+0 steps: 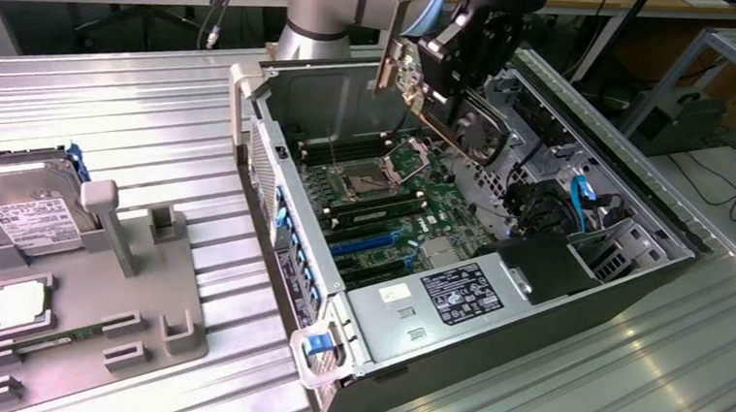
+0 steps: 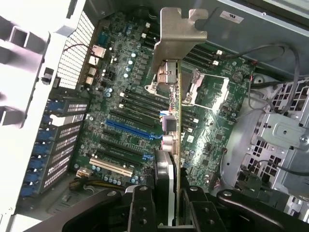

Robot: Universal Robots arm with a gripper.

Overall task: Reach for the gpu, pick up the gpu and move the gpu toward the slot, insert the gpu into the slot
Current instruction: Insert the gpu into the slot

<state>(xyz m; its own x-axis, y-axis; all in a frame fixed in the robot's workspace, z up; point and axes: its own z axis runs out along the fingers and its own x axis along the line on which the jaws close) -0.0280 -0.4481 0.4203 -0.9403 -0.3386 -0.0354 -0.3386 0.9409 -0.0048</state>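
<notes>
Ribbed metal bench, pincer gripping gpu

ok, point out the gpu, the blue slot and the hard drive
gpu [image 2: 181, 36]: wrist view, on its silver end bracket.
slot [image 2: 129, 129]: wrist view, middle of the long blue connector.
hard drive [image 1: 30, 213]: exterior view, on its white label.

Ribbed metal table, silver slats. Directly on it: grey plastic fixture tray at exterior view's left, near side; open PC case on its side, centre-right, just beside tray.
</notes>
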